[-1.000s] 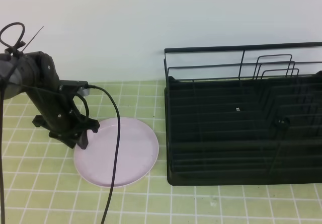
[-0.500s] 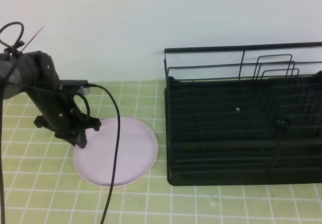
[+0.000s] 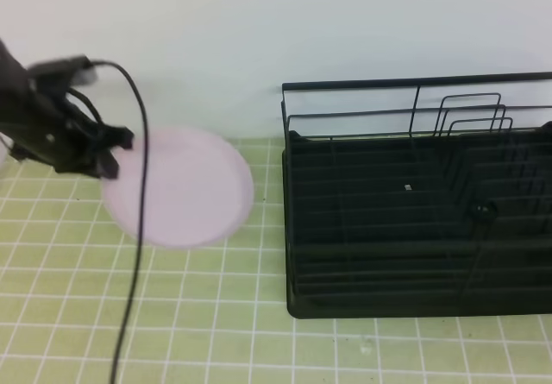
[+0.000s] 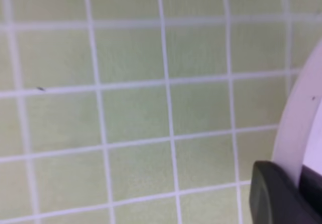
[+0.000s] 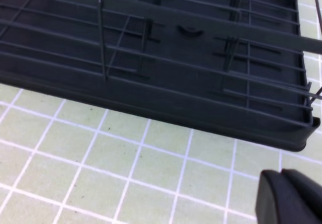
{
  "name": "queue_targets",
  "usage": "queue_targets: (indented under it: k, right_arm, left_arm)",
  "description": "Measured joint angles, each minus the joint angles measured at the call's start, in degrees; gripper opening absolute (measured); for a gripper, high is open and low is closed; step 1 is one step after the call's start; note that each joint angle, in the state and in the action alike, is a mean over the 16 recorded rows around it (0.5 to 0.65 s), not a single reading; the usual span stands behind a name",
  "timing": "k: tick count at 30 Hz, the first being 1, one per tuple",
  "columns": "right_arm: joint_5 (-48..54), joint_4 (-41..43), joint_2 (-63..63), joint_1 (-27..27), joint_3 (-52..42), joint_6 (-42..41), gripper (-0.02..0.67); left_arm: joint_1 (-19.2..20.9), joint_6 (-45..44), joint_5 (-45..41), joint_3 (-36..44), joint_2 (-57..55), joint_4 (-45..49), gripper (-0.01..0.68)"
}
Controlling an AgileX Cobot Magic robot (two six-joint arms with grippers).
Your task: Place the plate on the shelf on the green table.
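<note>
Your left tool (image 3: 110,153) is clenched on the left rim of the pale pink plate (image 3: 185,190), with a black cable (image 3: 138,229) trailing down from the arm across the plate's left part. In the high view the plate looks blurred and sits to the left of the black wire dish rack (image 3: 418,198), clear of it, over the green tiled table (image 3: 216,341); it seems raised above the tiles, though you cannot tell this for certain from that view. In the left wrist view you see a dark finger (image 4: 274,194) of the tool pressed against the plate's white-looking edge (image 4: 299,128), with the tiles well behind it.

Your right tool (image 5: 289,196) is closed on nothing; its dark fingertips meet low at the right of the right wrist view, above the tiles and just beside the near edge of the rack's dark tray base (image 5: 166,121). It does not appear in the high view.
</note>
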State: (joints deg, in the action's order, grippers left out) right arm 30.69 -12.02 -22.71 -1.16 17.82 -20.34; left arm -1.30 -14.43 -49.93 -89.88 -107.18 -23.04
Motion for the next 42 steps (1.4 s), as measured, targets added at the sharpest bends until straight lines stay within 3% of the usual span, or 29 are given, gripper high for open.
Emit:
queue_targets:
  k: [4, 8, 15, 22, 28, 32, 37, 42]
  right_arm:
    - [-0.3, -6.8, 0.0, 0.0, 2.0, -1.0, -0.001]
    - [-0.7, -19.1, 0.1, 0.0, 5.3, -5.0, -0.001]
    - [-0.4, -47.2, 0.1, 0.0, 12.7, -15.5, 0.03]
    - [0.0, -65.7, 0.1, 0.0, 17.5, -23.9, 0.198]
    - [-0.2, -70.4, -0.3, 0.0, 19.0, -25.4, 0.379]
    - [-0.9, -71.9, -1.2, 0.0, 19.2, -25.5, 0.456]
    - [-1.2, -73.7, -2.6, 0.0, 19.3, -25.9, 0.409]
    - [-1.2, -75.2, -4.2, 0.0, 19.3, -27.4, 0.296]
  left_arm:
    - [0.5, -4.1, 0.4, 0.0, 5.5, -6.3, 0.0]
    - [-0.9, -9.4, 1.0, 0.0, 11.4, -14.5, 0.0]
    - [-8.7, -20.0, 4.1, 0.0, 21.0, -29.2, 0.0]
    - [-20.6, -26.2, 9.1, 0.0, 26.2, -36.0, 0.0]
    - [-30.1, -28.3, 13.7, 0.0, 27.5, -36.7, 0.0]
    - [-34.6, -29.1, 15.6, 0.0, 27.6, -36.8, 0.0]
    - [-38.3, -30.5, 16.6, 0.0, 27.5, -37.2, 0.016]
    - [-40.1, -31.9, 15.8, 0.0, 27.5, -38.3, 0.134]
